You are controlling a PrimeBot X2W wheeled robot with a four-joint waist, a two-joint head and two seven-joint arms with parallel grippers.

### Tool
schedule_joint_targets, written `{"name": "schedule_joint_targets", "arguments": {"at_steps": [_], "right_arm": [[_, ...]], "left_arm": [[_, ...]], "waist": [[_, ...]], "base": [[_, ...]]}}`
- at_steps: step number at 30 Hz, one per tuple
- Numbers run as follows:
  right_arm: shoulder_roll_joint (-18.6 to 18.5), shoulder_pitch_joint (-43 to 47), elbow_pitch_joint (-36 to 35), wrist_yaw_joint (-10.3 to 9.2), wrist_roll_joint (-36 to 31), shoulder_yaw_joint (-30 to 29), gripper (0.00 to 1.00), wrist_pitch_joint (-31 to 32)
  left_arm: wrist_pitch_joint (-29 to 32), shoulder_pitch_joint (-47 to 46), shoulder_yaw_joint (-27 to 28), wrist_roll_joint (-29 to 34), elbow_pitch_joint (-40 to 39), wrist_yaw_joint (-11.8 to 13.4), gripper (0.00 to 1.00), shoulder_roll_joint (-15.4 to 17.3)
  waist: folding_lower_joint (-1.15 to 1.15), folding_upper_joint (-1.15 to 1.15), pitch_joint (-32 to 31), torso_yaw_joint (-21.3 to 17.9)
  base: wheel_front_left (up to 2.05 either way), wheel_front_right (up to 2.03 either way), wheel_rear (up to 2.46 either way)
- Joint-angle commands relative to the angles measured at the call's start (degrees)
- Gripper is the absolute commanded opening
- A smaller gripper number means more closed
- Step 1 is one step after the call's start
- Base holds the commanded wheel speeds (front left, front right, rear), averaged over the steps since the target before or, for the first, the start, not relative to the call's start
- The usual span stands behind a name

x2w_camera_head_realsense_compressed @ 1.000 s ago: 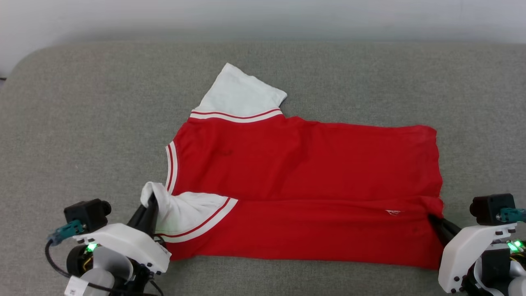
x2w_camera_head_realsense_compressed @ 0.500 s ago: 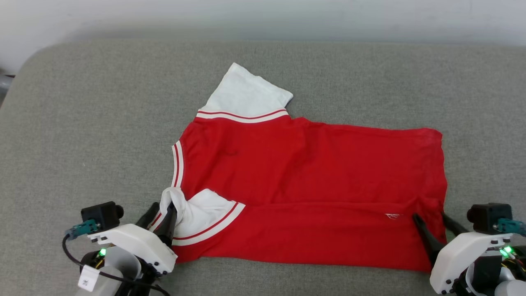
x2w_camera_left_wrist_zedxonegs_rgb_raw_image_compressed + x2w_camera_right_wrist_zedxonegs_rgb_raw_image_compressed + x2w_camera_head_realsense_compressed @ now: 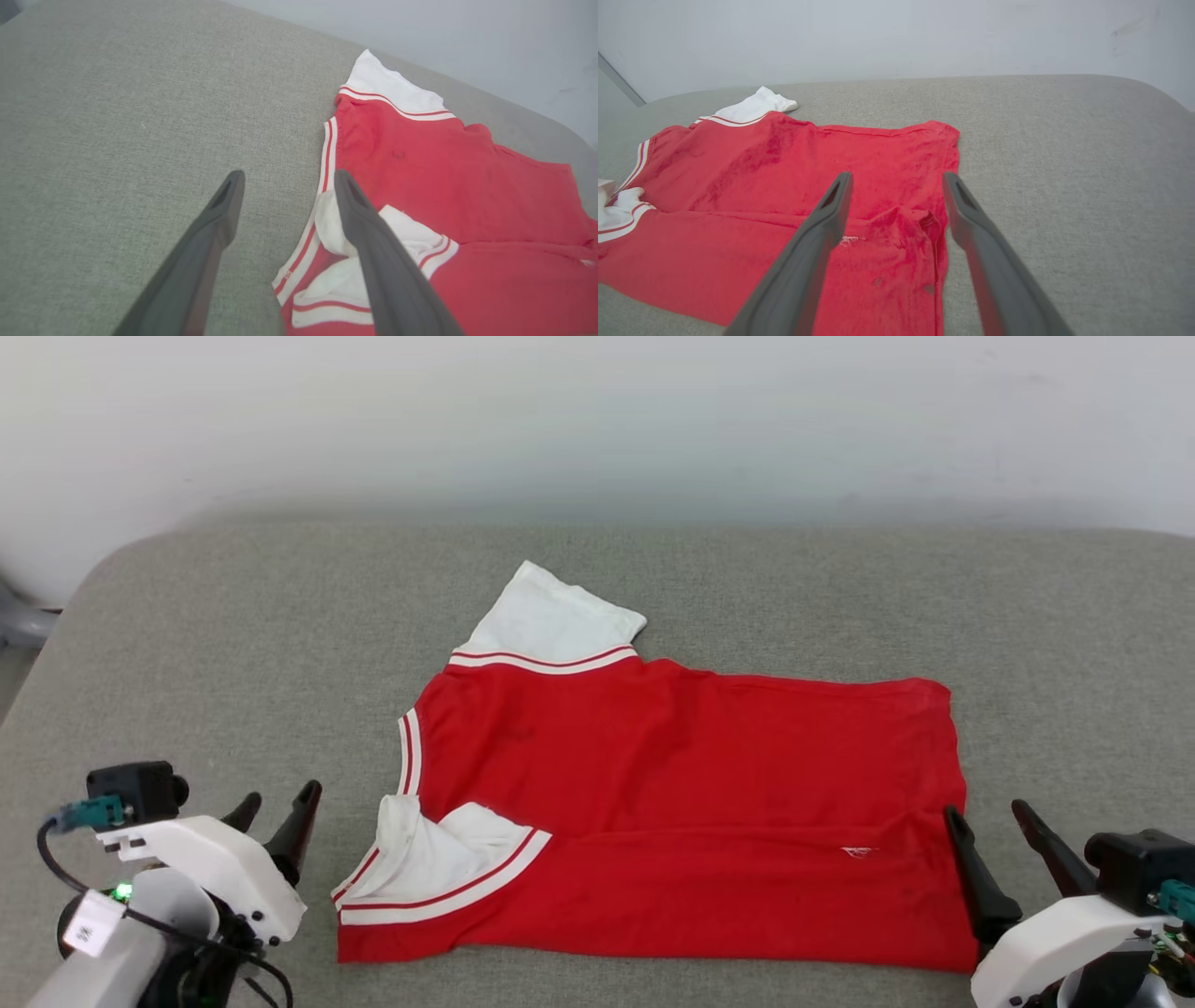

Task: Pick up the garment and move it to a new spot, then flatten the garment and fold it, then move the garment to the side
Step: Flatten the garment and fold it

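The shirt (image 3: pixel 691 784) lies flat by the front edge of the pad (image 3: pixel 187 644), its near side folded over, I think. Soft, light, floppy — pinch it at the near corners. The left claw (image 3: pixel 282 793) and right claw (image 3: pixel 985 809) are open — empty.

Red garment (image 3: pixel 691 803) flat on grey cushion (image 3: pixel 233 644), near edge folded over.

Grey cushion (image 3: pixel 187 644), pale wall (image 3: pixel 597 420) behind it.
Here's the cushion, a broad top of grey woven cloth, rounded at its far corners, the weave plain and even right across. Straight behind the cushion's far edge rises the wall, smooth and pale, with a faint scuff or two. Just off the cushion's far left corner a grey object (image 3: pixel 14 621) peeks in, too cut off to identify.
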Motion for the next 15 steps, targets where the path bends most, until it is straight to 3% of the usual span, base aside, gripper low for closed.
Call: {"name": "schedule_joint_targets", "arguments": {"at_steps": [1, 9, 15], "right_arm": [[0.72, 0.84, -1.11, -0.04, -0.60, -0.30, 1.00, 0.37], [2.54, 2.03, -4.99, -0.04, -1.77, -0.46, 1.00, 1.04], [3.70, 0.57, -6.19, -0.04, -1.46, 0.09, 1.00, 1.03]], "left_arm": [[4.43, 0.65, -0.47, -1.40, -2.59, 0.48, 1.00, 1.94], [24.48, 3.08, -2.03, -9.27, -12.14, 4.96, 1.00, 8.86], [30.72, 3.67, -2.95, -12.20, -12.41, 7.16, 1.00, 9.67]], "waist": [[0.01, 0.00, -0.88, -0.77], [0.01, 0.00, -0.18, -2.99], [0.01, 0.00, 3.21, -4.77]], "base": [[0.00, 0.00, 0.00], [0.00, 0.00, 0.00], [0.00, 0.00, 0.00]]}}
